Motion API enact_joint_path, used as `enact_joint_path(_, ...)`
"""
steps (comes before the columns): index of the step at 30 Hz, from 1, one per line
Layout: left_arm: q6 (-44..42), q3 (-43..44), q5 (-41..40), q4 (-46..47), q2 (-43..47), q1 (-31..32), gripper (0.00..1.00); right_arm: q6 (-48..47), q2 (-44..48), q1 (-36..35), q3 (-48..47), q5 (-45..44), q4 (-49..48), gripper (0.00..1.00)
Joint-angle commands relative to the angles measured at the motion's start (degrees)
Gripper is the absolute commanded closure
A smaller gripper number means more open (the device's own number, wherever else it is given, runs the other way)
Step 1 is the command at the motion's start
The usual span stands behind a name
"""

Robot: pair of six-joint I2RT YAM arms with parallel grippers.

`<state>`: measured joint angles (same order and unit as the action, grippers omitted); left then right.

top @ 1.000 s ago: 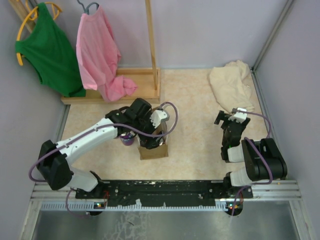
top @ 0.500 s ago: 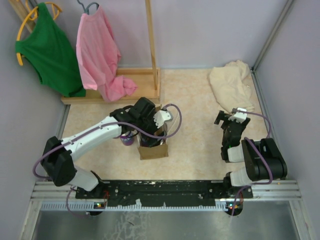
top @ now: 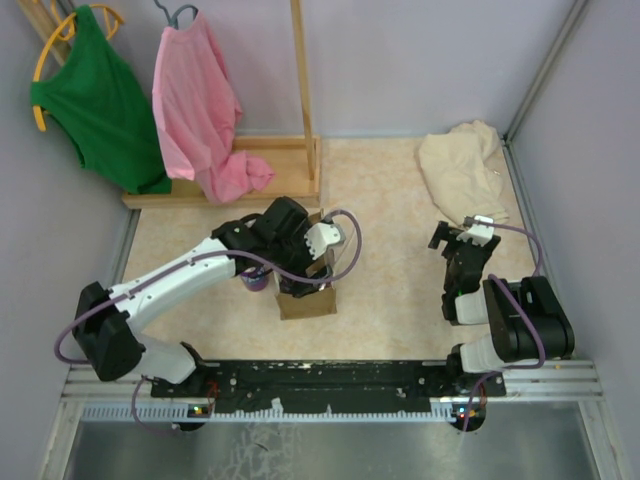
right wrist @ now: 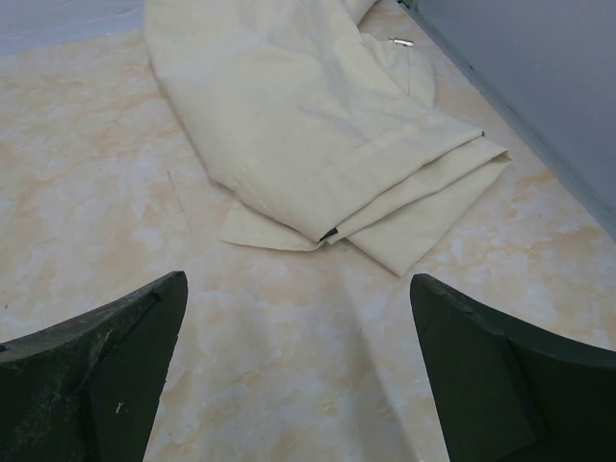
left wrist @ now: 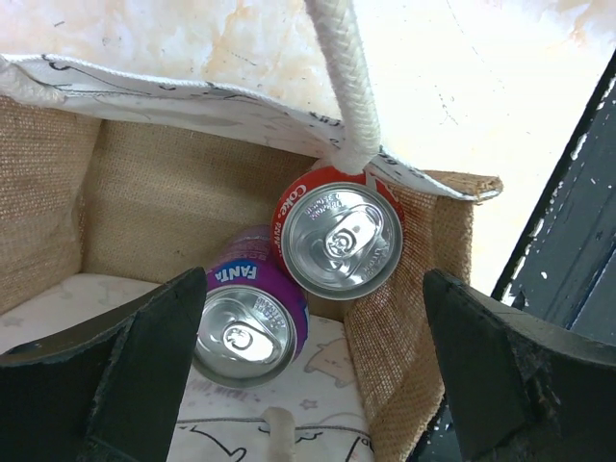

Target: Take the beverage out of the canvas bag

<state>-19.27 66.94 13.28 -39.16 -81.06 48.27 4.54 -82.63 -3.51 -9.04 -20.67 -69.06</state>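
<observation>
Top external: marbled beige table (top: 390,300), lilac walls (top: 420,60); left pincer (left wrist: 308,294), right pincer (right wrist: 296,289) both wide.

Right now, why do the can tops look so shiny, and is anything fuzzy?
Left wrist view: light bounces off the silver lids of the red can and purple can, and the table behind is washed out white. Right wrist view: the cream cloth looks sharp; the fingers are just dark shapes.

L arm (top: 170,275), R arm (top: 515,325) alike, white links, black joints, purple cables (top: 352,240), dark wedge fingers (left wrist: 500,375)
</observation>
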Motion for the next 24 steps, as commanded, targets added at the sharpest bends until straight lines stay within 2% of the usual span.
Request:
enact_joint_path(1, -0.49, 0.27, -0.06, -0.95, 1.69, 1.04, 0.0, -0.66, -0.12, 0.17, -0.45, -0.19, -2.31, 0.01)
enact_joint_path(15, -4.73, -0.86, 0.36, 2.92, -1.43, 1.79, 0.01, -0.58, -0.12, 0.17, -0.45, -0.17, -2.31, 0.01)
enact_joint_path(24, -5.51, -0.26, 3.13, 1.23, -5.01, 2.48, 0.01, -0.62, -0.12, 0.17, -0.45, -0.19, -2.31, 0.01)
